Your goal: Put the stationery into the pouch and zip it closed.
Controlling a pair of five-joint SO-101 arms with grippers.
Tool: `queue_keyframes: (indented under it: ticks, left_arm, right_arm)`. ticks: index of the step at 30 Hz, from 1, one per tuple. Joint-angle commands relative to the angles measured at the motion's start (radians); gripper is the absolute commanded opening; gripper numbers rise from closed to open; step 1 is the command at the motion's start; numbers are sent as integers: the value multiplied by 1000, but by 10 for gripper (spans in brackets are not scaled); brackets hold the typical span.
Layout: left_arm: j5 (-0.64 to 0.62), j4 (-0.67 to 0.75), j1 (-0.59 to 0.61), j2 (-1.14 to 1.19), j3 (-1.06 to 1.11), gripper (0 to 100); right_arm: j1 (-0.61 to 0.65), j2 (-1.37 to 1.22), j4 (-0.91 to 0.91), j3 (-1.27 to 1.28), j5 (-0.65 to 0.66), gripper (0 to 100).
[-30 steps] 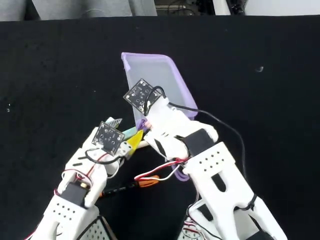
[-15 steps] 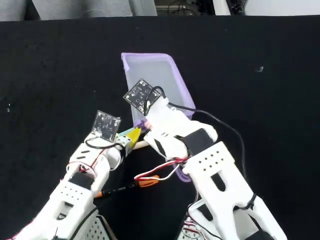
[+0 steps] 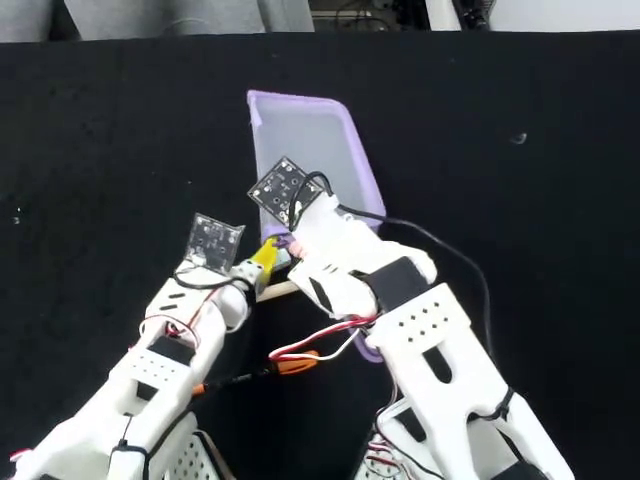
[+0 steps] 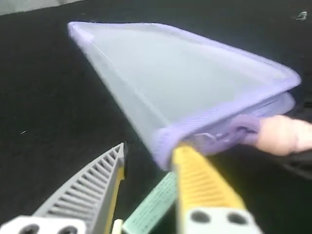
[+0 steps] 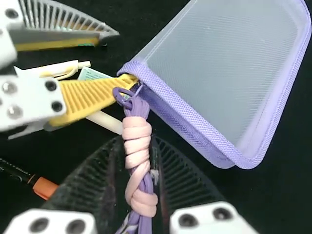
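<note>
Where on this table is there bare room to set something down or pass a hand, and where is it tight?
Bare table stretches right of the pouch and left of it, and along the far edge. Crowded: the pouch's near end, where left gripper, right gripper, zip pull and marker bunch together.

pouch [image 3: 312, 140] — lilac, translucent mesh | zip cord [image 5: 136, 139] — pink-purple | table [image 3: 530, 230] — black
</note>
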State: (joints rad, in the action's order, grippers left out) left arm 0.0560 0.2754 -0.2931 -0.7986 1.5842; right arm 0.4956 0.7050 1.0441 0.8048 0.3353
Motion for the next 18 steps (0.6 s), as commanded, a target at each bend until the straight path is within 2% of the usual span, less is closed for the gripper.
queue_keyframes:
  ticks: [1, 3, 9, 15, 18]
  left_arm:
    - [69, 21, -67, 2, -61, 59]
    - [103, 28, -77, 2, -51, 30]
    - [121, 28, -71, 2, -53, 29]
    - [114, 23, 31, 2, -77, 29]
    - [114, 23, 68, 2, -81, 29]
  right_arm:
    - [-15, 7, -17, -10, -3, 11]
    - [-17, 7, -17, -10, -2, 11]
    - [-18, 7, -12, -10, -2, 11]
    - [-25, 7, 60, -38, 0, 11]
    - [-83, 7, 95, -67, 0, 11]
